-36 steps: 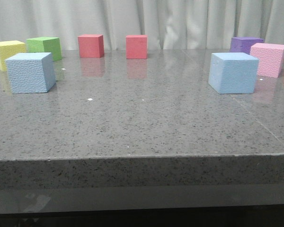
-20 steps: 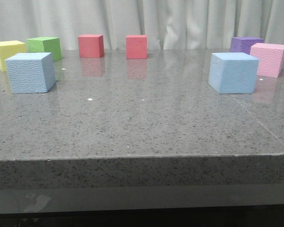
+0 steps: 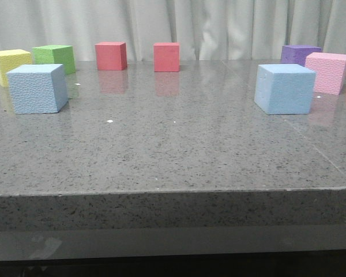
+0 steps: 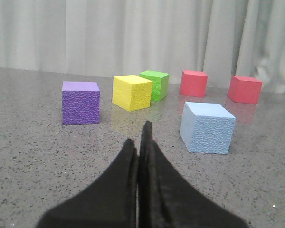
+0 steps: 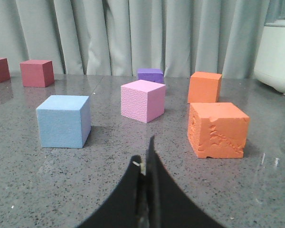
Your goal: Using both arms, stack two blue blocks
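Two sky-blue foam blocks stand apart on the grey stone table. One blue block (image 3: 37, 88) is at the left, also in the left wrist view (image 4: 207, 127). The other blue block (image 3: 285, 88) is at the right, also in the right wrist view (image 5: 63, 121). My left gripper (image 4: 138, 135) is shut and empty, well short of the left block. My right gripper (image 5: 146, 154) is shut and empty, short of the right block. Neither gripper shows in the front view.
Yellow (image 3: 10, 66) and green (image 3: 53, 57) cubes stand behind the left block, two red cubes (image 3: 110, 55) (image 3: 166, 56) at the back. Purple (image 3: 299, 53) and pink (image 3: 326, 72) cubes stand behind the right block. Two orange cubes (image 5: 217, 129) (image 5: 204, 87) lie beside it. Another purple cube (image 4: 80, 102) stands further left.
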`<state>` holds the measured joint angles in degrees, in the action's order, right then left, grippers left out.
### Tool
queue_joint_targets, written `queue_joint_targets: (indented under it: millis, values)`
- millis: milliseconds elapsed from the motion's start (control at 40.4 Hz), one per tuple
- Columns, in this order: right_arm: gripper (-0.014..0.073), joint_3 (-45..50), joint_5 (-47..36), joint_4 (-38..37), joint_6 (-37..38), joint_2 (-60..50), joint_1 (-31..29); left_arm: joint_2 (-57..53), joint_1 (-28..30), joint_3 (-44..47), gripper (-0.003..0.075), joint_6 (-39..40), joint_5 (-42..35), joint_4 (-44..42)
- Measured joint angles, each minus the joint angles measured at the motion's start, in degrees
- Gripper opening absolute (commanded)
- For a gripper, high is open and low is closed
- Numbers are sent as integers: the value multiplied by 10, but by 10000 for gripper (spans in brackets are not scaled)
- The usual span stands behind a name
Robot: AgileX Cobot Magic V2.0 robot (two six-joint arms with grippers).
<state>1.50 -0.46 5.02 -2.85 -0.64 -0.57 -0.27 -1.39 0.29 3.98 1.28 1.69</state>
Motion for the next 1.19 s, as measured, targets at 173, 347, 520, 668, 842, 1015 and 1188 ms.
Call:
queue_joint_targets:
  millis: [173, 347, 520, 668, 842, 1015, 1188]
  values:
    - [-120, -18, 19, 3, 0, 0, 0, 0, 0, -23, -19, 0, 0, 0]
    - [-120, -128, 111, 3, 0, 1, 0, 4, 0, -130, -19, 0, 43, 0]
    - [-120, -245, 180, 3, 0, 64, 0, 79, 0, -268, -19, 0, 153, 0]
    - [-120, -328, 225, 3, 0, 144, 0, 168, 0, -370, -19, 0, 269, 0]
    - [-120, -356, 234, 3, 0, 201, 0, 239, 0, -398, -19, 0, 284, 0]
    - [-120, -356, 238, 3, 0, 218, 0, 279, 0, -398, -19, 0, 284, 0]
    - [-120, -356, 238, 3, 0, 220, 0, 300, 0, -398, -19, 0, 285, 0]
